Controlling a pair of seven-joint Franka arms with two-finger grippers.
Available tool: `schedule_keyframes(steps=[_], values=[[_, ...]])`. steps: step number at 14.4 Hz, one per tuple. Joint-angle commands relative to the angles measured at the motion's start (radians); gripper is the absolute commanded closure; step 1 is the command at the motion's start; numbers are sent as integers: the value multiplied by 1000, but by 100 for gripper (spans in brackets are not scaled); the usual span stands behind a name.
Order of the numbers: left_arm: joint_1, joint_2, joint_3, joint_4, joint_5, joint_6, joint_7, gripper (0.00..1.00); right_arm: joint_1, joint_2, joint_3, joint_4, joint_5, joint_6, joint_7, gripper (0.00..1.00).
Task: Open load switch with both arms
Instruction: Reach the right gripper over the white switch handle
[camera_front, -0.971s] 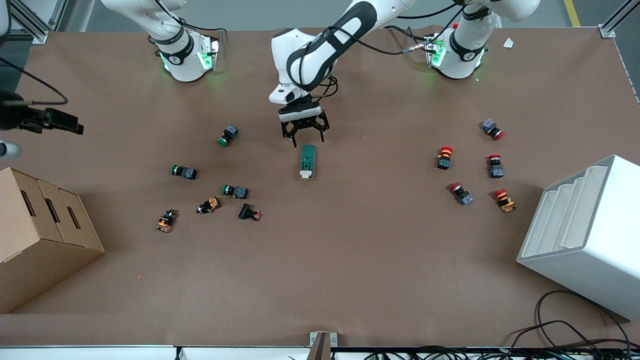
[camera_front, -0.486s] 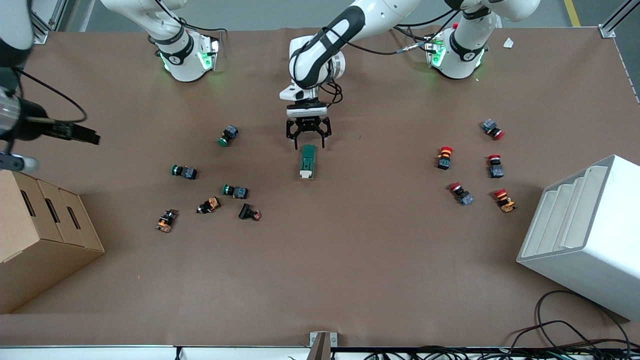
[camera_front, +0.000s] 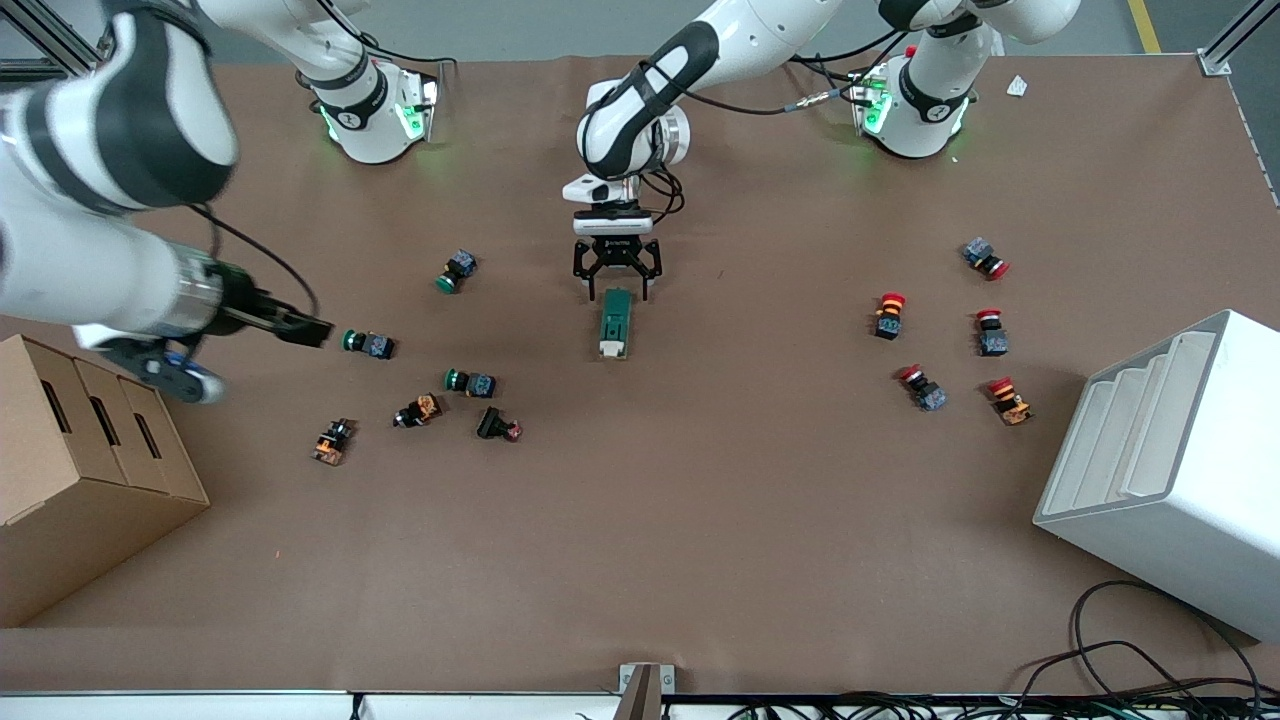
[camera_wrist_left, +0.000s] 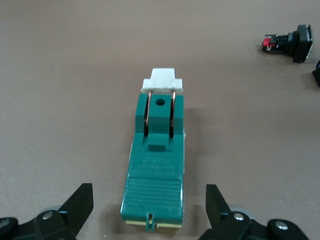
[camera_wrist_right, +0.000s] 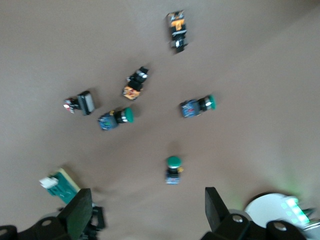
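Note:
The load switch (camera_front: 615, 322) lies flat mid-table, a dark green block with its white lever (camera_front: 610, 349) at the end nearer the front camera. My left gripper (camera_front: 616, 276) hangs open over the end away from the lever. In the left wrist view the switch (camera_wrist_left: 155, 165) runs between the two fingers (camera_wrist_left: 80, 205), which stand well clear of its sides, and the white lever (camera_wrist_left: 162, 80) lies flat. My right gripper (camera_front: 303, 329) is open, high over the table beside a green-capped button (camera_front: 367, 344). From the right wrist view the gripper (camera_wrist_right: 146, 212) looks down on the green-capped and orange push buttons, with the switch (camera_wrist_right: 62, 186) at the lower left.
Several green-capped and orange push buttons (camera_front: 470, 382) lie toward the right arm's end, several red-capped ones (camera_front: 935, 330) toward the left arm's end. A cardboard box (camera_front: 80, 470) and a white tiered bin (camera_front: 1170, 470) stand at the table's two ends. Cables (camera_front: 1150, 670) trail at the front edge.
The right arm has swung in from the table's edge toward the green-capped buttons. The left gripper has squared up and settled over the switch's end.

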Motion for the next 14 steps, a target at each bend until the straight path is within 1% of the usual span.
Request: schedule_keyframes(steps=[1,3,5,6,8,11,12,14], values=[[-41,33,14,28,32,-44,-19,0,100,69,-8,9,29,76,232,0],[-48,49,16,42,55,-76,-25,0,172,126,-8,9,29,154,381,0],[-54,47,17,43,60,-92,-96,0,232,181,-8,15,32,231,516,0],[-62,50,17,43,74,-107,-126,0,254,208,-8,17,40,257,576,0],[-62,64,17,42,142,-116,-187,0,294,264,-8,18,63,300,682,0],[-65,98,17,43,166,-156,-197,0,349,336,-6,23,78,344,801,0],[-67,105,17,45,167,-171,-197,0,363,359,-3,24,80,367,844,0],[-81,112,26,46,193,-198,-193,0,386,400,29,31,83,416,946,0]])
